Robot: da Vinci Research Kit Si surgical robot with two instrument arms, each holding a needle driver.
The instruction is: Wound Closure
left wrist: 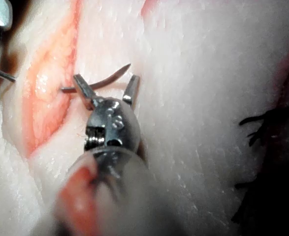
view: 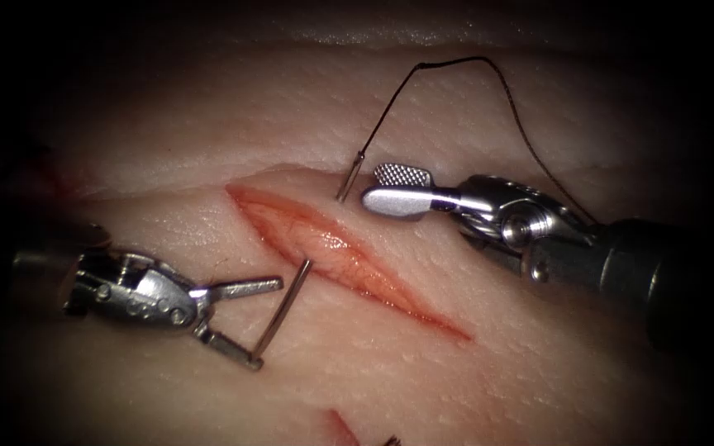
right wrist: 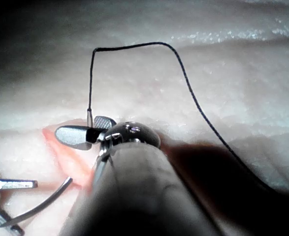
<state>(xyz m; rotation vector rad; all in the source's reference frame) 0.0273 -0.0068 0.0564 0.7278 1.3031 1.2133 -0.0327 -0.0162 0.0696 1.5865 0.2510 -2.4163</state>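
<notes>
Clearly the curved needle (view: 284, 310) is lodged in the tissue (view: 456, 380): its swaged tail (view: 350, 177) stands out of the surface on the right side of the cut (view: 349, 256), its pointed end has emerged from the left wall of the cut and lies over the left lip. The left tool (view: 254, 322) has its jaws spread wide around that pointed end, gripping nothing. The right tool (view: 386, 188) sits just beside the tail, jaws parted and empty. Black thread (view: 456, 62) arches from the tail up and back past the right tool's shaft.
</notes>
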